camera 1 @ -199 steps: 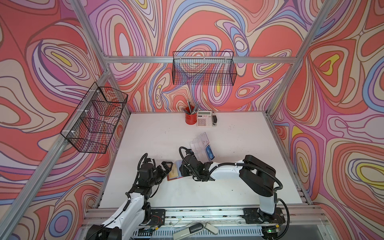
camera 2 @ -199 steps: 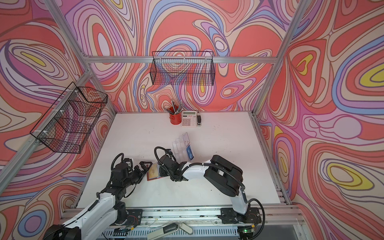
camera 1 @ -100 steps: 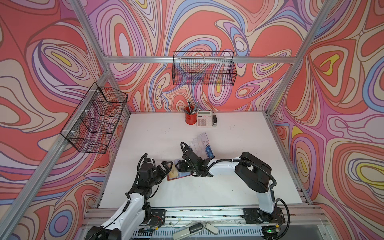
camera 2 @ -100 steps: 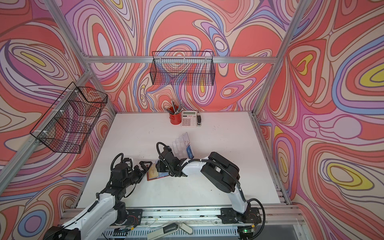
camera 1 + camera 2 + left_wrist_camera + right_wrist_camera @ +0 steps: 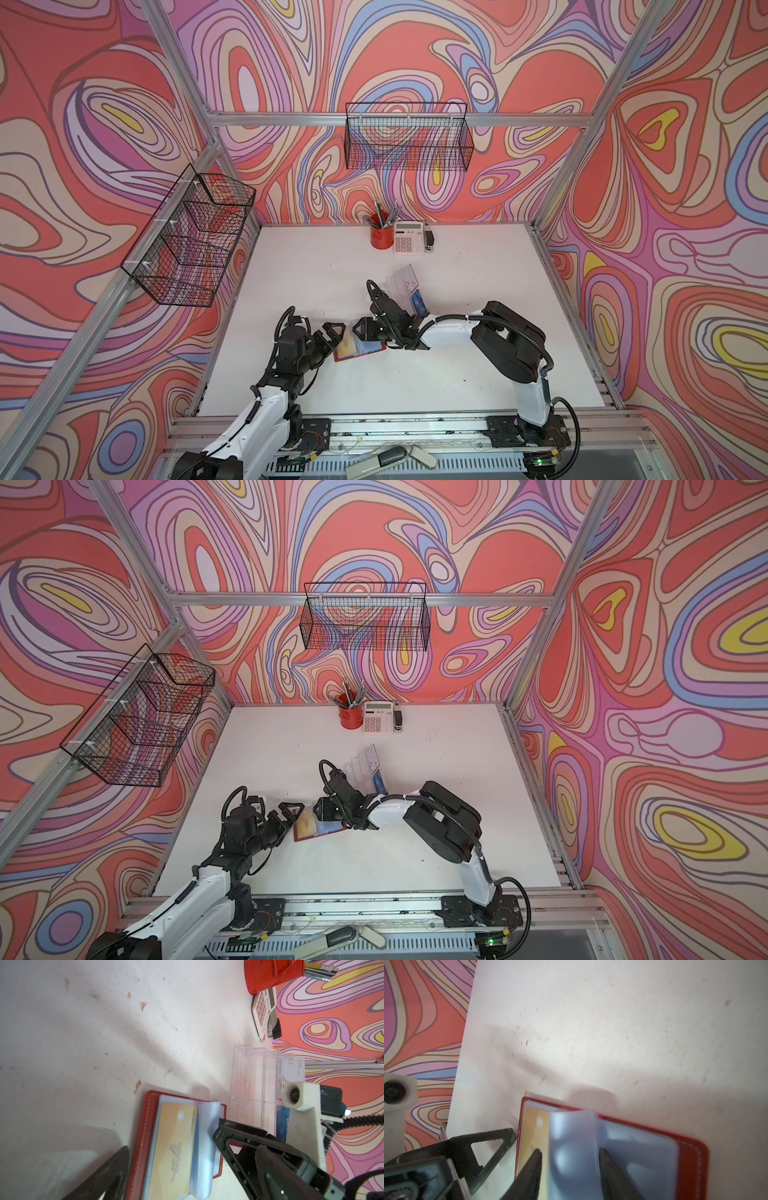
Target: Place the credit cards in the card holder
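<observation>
- Right wrist view: the right end effector is over the open red wallet, its jaws partly apart on either side of an arched clear sleeve leaf. Whether they touch the leaf cannot be told.
- Change over the last second: the right arm's elbow has shifted slightly, but its end effector has stayed above the wallet. The left end effector has not moved. Its jaws are wide apart and empty, just beside the wallet's edge.
- Judged meaning: the sleeves are being leafed through, and the yellow-gold card has not been drawn out yet.
- Credit cards: the yellow-gold card lies sleeved in the wallet. A blue card and a white VIP card stand in the clear card holder, just behind the wallet.
- Worktop: white and scuffed, with orange flecks. A pen cup and a calculator stand at the far edge.
- Room: swirl-patterned walls and an aluminium frame, with a wire basket on the back wall and another on the side wall.
</observation>
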You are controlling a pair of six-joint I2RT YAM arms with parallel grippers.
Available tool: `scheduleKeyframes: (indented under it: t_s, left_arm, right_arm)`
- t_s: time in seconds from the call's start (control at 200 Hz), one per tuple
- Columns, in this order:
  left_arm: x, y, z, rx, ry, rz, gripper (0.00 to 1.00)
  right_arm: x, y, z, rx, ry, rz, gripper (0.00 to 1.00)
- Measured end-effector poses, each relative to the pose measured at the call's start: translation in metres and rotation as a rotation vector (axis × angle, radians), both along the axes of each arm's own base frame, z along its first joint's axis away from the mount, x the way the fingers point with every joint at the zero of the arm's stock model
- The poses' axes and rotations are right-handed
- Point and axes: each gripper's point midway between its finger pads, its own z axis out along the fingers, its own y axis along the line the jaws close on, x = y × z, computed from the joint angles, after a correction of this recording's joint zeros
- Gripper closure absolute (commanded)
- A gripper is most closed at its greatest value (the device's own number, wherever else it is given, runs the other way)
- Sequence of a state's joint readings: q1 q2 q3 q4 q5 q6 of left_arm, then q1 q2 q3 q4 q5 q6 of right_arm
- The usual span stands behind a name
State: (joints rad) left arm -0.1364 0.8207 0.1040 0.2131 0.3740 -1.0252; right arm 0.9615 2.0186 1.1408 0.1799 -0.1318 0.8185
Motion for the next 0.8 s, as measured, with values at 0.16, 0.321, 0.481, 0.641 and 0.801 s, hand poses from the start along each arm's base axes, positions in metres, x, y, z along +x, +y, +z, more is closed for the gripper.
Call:
scheduleKeyframes:
  t_s: [0.16, 0.321, 0.481, 0.641, 0.801]
  left_arm:
    - [0.000, 0.000, 0.000, 0.001, 0.000, 0.001, 0.04]
    - [0.000, 0.000, 0.000, 0.001, 0.000, 0.001, 0.04]
    - [0.000, 0.000, 0.000, 0.001, 0.000, 0.001, 0.04]
    - [0.000, 0.001, 0.000, 0.003, 0.000, 0.004, 0.04]
    - [0.000, 0.001, -0.001, 0.005, 0.001, 0.006, 0.04]
  right_arm:
    - [-0.006, -0.003, 0.012, 0.037, 0.001, 0.011, 0.54]
    - [-0.009, 0.000, 0.029, 0.091, -0.011, 0.021, 0.54]
    - [-0.010, 0.003, 0.035, 0.119, -0.009, 0.027, 0.54]
    - [-0.017, 0.010, 0.039, 0.138, -0.003, 0.051, 0.54]
    - [-0.033, 0.029, 0.036, 0.149, -0.001, 0.095, 0.54]
